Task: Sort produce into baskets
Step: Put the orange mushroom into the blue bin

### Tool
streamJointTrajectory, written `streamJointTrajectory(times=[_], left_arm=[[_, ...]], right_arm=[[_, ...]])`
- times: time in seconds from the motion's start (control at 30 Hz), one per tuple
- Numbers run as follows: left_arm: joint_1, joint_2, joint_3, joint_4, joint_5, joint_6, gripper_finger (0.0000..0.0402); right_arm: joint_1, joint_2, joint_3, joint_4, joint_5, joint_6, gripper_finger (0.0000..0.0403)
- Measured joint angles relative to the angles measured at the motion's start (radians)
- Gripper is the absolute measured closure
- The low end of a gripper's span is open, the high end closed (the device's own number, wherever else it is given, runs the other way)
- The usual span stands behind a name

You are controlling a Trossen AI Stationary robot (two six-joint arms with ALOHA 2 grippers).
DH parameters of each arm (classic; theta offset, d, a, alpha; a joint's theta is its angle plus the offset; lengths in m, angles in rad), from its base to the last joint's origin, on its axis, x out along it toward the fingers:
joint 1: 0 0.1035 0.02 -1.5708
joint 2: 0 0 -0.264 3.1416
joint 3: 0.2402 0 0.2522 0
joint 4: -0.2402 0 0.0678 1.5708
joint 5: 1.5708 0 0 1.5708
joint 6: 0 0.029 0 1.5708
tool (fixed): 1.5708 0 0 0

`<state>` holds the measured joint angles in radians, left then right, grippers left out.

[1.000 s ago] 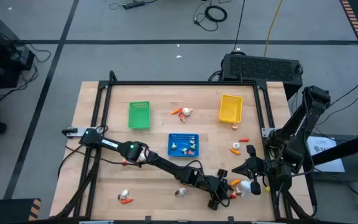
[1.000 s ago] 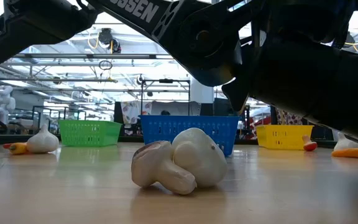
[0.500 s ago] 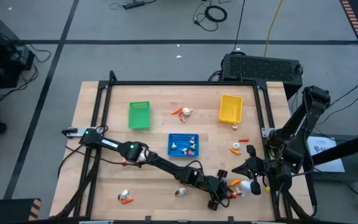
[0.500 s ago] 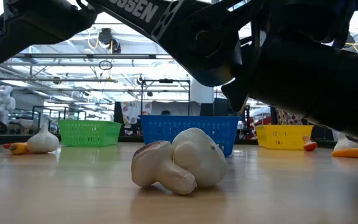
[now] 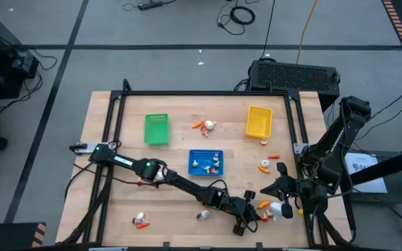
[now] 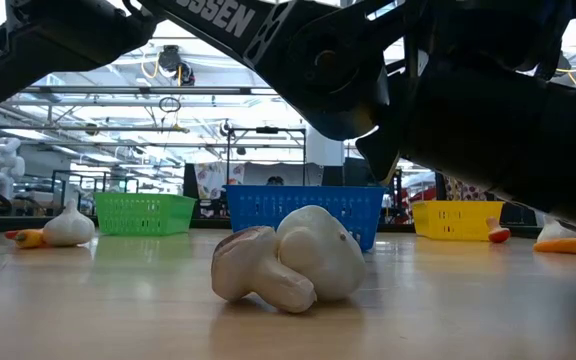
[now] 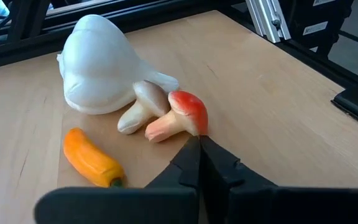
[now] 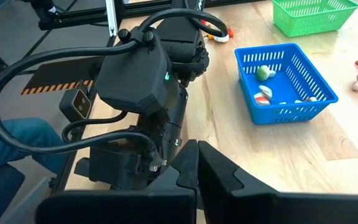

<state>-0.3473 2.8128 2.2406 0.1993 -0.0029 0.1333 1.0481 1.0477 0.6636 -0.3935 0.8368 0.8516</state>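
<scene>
My left gripper (image 7: 198, 140) is shut at the table's near right, its tips right at a red-capped toy mushroom (image 7: 178, 118). Beside that lie a pale mushroom (image 7: 140, 107), a white garlic bulb (image 7: 98, 73) and an orange piece (image 7: 92, 158), all resting on the wood. In the high view my left gripper (image 5: 255, 215) sits next to this cluster. My right gripper (image 8: 196, 149) is shut on nothing and hovers just beyond it (image 5: 279, 188). The green basket (image 5: 156, 129), blue basket (image 5: 206, 162) and yellow basket (image 5: 259, 120) stand farther back. My left gripper's shut fingertips come slanting down from the table's left and stand against the edge of the red mushroom's cap (image 7: 193, 123). Nothing is between the fingers. Whether the tips touch the cap, I cannot tell.
A pale mushroom and a garlic bulb lie near the front edge, a garlic bulb with an orange bit (image 5: 139, 220) at the near left. More produce (image 5: 204, 126) lies between the green and yellow baskets and by the right rail (image 5: 264, 165). The blue basket (image 8: 284, 81) holds several pieces.
</scene>
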Motion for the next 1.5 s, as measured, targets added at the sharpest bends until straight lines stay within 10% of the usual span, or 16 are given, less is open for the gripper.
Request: streamJointTrajectory(times=[0.4, 0.97, 1.5], left_arm=[[-0.005, 0.000, 0.000, -0.004, -0.003, 0.041, 0.0370], [-0.016, -0.052, 0.000, 0.021, -0.031, -0.024, 0.0163], [-0.024, 0.010, 0.002, 0.245, -0.076, -0.101, 0.0152]], right_arm=[[0.000, 0.019, 0.000, 0.000, -0.001, 0.027, 0.0403], [0.001, 0.035, 0.000, 0.027, 0.007, 0.061, 0.0403], [-0.038, 0.026, 0.000, 0.032, 0.055, 0.027, 0.0403]])
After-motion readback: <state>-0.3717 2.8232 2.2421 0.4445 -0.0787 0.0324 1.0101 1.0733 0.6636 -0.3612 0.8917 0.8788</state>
